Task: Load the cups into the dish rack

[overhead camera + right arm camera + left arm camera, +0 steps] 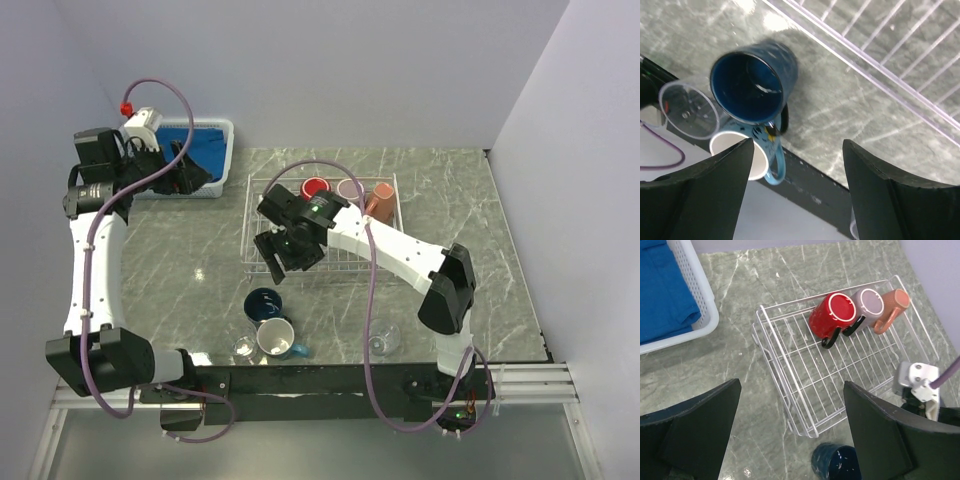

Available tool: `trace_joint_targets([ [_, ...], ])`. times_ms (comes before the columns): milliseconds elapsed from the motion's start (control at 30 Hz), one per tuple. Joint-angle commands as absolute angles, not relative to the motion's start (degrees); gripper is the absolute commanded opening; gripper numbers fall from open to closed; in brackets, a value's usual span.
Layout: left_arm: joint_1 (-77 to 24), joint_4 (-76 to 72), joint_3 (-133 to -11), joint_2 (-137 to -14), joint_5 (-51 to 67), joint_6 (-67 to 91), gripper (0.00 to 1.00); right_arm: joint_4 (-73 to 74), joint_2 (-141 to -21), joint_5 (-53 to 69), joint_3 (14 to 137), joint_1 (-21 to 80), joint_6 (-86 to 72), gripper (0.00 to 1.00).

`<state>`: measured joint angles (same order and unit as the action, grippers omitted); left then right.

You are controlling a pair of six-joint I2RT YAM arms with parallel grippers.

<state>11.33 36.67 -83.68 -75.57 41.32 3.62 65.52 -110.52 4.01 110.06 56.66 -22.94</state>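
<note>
The white wire dish rack [248, 220] holds a red mug [315, 187], a mauve mug [349, 188] and a salmon-orange mug [380, 200] along its far side. They also show in the left wrist view: red [832, 315], mauve [867, 302], salmon-orange [892, 307], all in the rack [805, 375]. A navy mug [263, 304] stands on the table near the rack's front left corner, with a light blue mug [277, 338] and a clear glass cup [244, 347] beside it. A second glass cup [384, 340] stands to the right. My right gripper [287, 258] is open and empty above the rack's near left corner. My left gripper [195, 175] is open and empty near the basket.
A white plastic basket [225, 135] with blue cloth stands at the back left. In the right wrist view the navy mug [752, 87], light blue mug [757, 155] and glass cup [687, 110] cluster at the table's near edge, below the rack wire [890, 60].
</note>
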Motion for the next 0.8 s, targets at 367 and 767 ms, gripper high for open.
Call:
trace_joint_targets([
  [367, 25.57, 43.59, -90.62, -76.48, 55.73, 5.37, 0.92, 58.98, -116.19, -2.2, 108.37, 62.05, -22.24, 0.76],
  [767, 30.67, 49.22, -90.09, -77.79, 57.75, 0.62, 0.95, 52.3, -119.0, -5.36, 103.63, 62.84, -21.53, 0.73],
])
